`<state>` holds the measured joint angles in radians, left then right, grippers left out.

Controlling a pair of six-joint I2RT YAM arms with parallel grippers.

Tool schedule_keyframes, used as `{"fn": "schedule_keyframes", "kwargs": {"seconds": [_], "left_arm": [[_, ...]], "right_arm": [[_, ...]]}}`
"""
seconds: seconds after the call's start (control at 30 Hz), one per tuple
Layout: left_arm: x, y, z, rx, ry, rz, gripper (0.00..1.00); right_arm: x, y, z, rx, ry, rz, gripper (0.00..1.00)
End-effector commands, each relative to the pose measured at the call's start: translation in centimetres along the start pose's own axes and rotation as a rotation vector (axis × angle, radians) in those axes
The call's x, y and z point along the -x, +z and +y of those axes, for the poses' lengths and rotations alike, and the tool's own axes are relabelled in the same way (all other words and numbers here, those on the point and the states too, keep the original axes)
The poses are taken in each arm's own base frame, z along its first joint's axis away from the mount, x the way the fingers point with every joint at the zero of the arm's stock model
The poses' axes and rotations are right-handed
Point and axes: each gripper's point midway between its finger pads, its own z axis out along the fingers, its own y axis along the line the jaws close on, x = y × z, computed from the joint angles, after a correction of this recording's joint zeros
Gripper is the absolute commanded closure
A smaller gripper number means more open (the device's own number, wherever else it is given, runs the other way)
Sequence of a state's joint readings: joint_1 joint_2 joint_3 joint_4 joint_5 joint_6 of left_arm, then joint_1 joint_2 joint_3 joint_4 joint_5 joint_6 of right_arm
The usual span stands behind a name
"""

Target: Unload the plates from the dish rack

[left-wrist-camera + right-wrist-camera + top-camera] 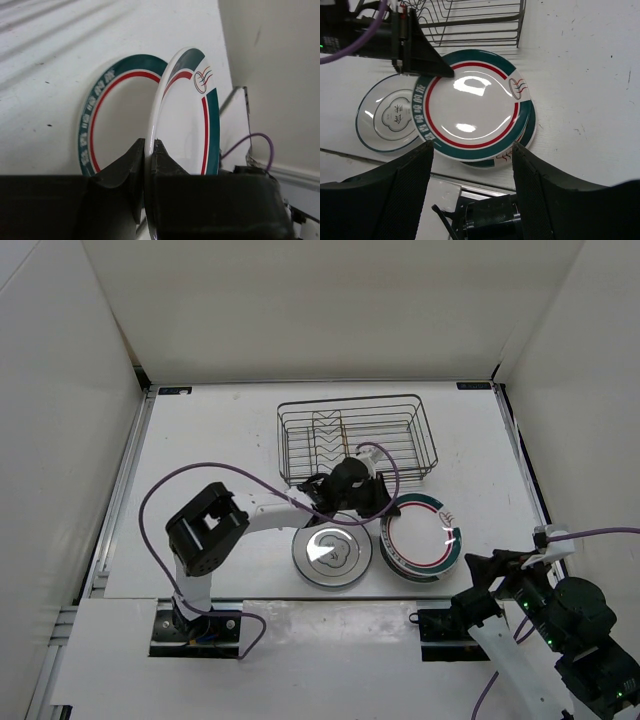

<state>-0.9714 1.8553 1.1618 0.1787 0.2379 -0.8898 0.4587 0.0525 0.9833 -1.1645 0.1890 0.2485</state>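
Observation:
The dish rack stands at the back with no plates in it. The grey-rimmed plate lies flat on the table. Right of it lie two red and teal plates, one over the other. My left gripper is shut on the back-left rim of the upper plate, which is tilted over the lower plate. In the right wrist view the upper plate covers most of the lower one, with the left gripper at its rim. My right gripper is open and empty, near the table's front edge.
The rack stands just behind the plates. White walls enclose the table on three sides. The left arm's purple cable loops over the table's left part. The right arm sits at the front right corner.

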Motion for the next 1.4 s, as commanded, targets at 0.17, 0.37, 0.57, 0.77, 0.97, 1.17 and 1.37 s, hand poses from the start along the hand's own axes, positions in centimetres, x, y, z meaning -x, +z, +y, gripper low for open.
{"fn": "schedule_keyframes", "kwargs": {"seconds": [0.17, 0.37, 0.57, 0.77, 0.97, 1.17, 1.37], "left_arm": [[1.4, 2.8, -1.7, -0.063, -0.014, -0.083, 1.00], [0.6, 3.8, -0.5, -0.051, -0.026, -0.079, 1.00], [0.2, 4.1, 0.1, -0.040, -0.020, -0.066, 0.87], [0.1, 3.7, 0.7, 0.016, 0.032, -0.045, 0.61], [-0.1, 3.6, 1.2, 0.069, 0.085, -0.019, 0.35], [0.2, 3.2, 2.1, 0.137, 0.149, -0.011, 0.10], [-0.3, 2.7, 2.1, 0.253, 0.312, 0.007, 0.00]], "right_arm": [[0.6, 0.2, 0.6, 0.040, -0.035, -0.022, 0.31], [0.7, 0.1, 0.8, 0.050, -0.037, -0.033, 0.31], [0.6, 0.2, 0.9, 0.054, -0.041, -0.022, 0.30], [0.6, 0.3, 1.4, 0.083, -0.053, -0.010, 0.30], [0.5, 0.6, 1.5, 0.087, -0.060, 0.008, 0.30], [0.6, 0.7, 1.5, 0.085, -0.061, 0.009, 0.29], [0.4, 0.7, 1.5, 0.082, -0.060, 0.022, 0.27]]}}
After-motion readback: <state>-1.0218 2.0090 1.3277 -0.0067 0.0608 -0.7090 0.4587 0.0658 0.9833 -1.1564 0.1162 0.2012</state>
